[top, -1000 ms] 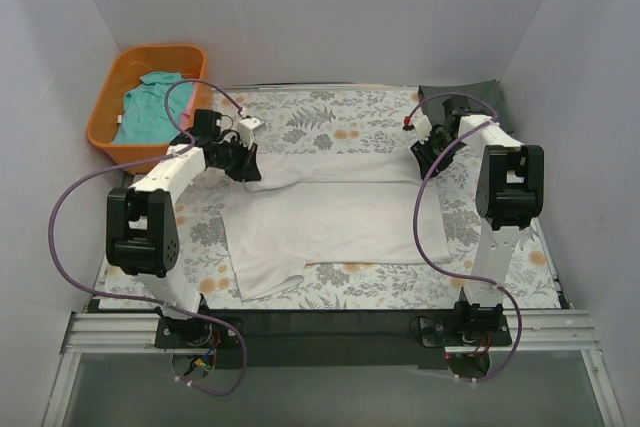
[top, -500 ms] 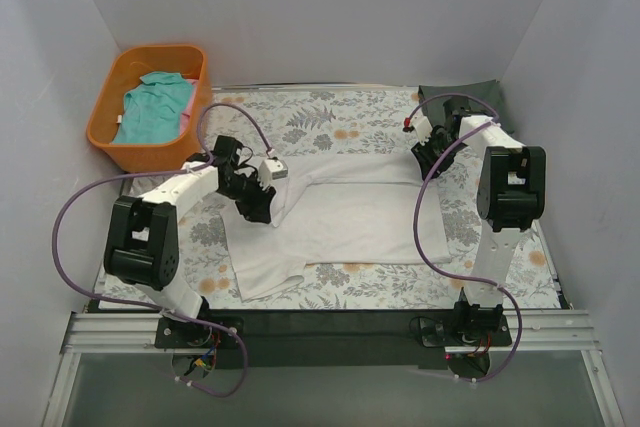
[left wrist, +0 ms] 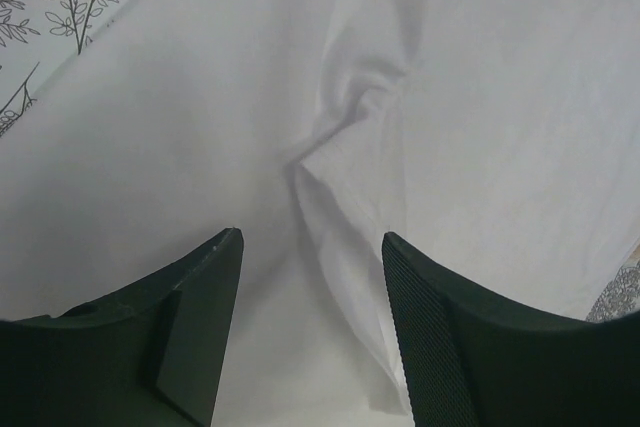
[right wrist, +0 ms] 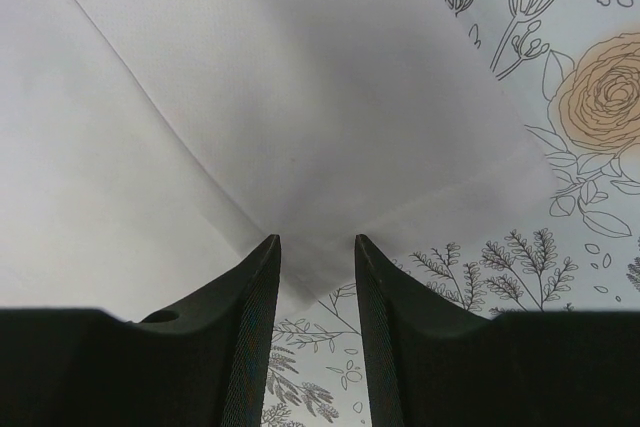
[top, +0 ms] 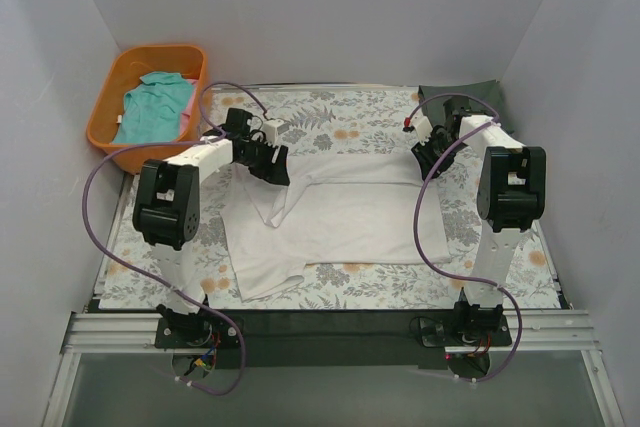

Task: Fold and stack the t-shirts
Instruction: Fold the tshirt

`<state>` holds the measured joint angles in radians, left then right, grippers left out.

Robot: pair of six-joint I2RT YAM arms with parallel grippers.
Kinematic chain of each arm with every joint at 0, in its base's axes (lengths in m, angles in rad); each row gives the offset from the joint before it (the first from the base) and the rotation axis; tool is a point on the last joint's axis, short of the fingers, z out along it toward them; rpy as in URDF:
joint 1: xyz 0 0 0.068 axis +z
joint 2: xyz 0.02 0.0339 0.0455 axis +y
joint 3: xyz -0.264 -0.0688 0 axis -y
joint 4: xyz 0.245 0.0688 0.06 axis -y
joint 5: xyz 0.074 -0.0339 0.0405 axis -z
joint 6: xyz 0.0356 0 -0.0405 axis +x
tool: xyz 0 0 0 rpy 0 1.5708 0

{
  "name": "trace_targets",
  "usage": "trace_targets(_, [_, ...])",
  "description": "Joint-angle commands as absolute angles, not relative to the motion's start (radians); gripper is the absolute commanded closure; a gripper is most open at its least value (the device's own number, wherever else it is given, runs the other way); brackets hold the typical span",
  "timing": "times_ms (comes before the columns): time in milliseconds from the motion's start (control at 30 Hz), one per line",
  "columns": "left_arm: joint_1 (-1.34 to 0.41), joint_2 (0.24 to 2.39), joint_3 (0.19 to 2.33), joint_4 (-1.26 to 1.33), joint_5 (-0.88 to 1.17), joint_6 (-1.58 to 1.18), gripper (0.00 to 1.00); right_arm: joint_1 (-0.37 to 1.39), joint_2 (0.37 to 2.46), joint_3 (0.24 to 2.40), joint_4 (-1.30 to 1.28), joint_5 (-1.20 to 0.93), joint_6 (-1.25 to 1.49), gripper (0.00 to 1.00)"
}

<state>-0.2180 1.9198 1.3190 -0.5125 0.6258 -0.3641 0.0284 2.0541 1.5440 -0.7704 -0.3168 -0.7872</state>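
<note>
A white t-shirt (top: 340, 222) lies spread on the floral table covering (top: 340, 122), its upper-left part turned in on itself in a rumpled fold. My left gripper (top: 272, 162) hovers over that fold. In the left wrist view the left gripper (left wrist: 312, 242) is open, with the loose crease of the white t-shirt (left wrist: 480, 97) below and nothing gripped. My right gripper (top: 430, 155) sits at the shirt's back right corner. In the right wrist view the right gripper (right wrist: 317, 242) has its fingers apart, and the corner of the white t-shirt (right wrist: 200, 97) lies flat between the tips.
An orange basket (top: 100, 117) at the back left holds a teal t-shirt (top: 155, 107). A dark grey-green t-shirt (top: 470, 93) lies at the back right corner. White walls close in the table on three sides.
My left gripper carried the shirt's upper-left edge inward, opened and let it go, then drew back toward the rear. The right arm has not moved.
</note>
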Motion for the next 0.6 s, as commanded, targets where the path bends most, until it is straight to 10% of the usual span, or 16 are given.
trace_targets(0, [-0.236,1.953,1.385,-0.445,0.592,-0.489,0.47,0.028,2.034,1.583,-0.799,-0.342,-0.776,0.63])
trace_targets(567, [-0.322,1.934,1.365,-0.456,0.733,-0.460,1.00,0.028,2.042,1.585,-0.802,-0.327,-0.782,0.64])
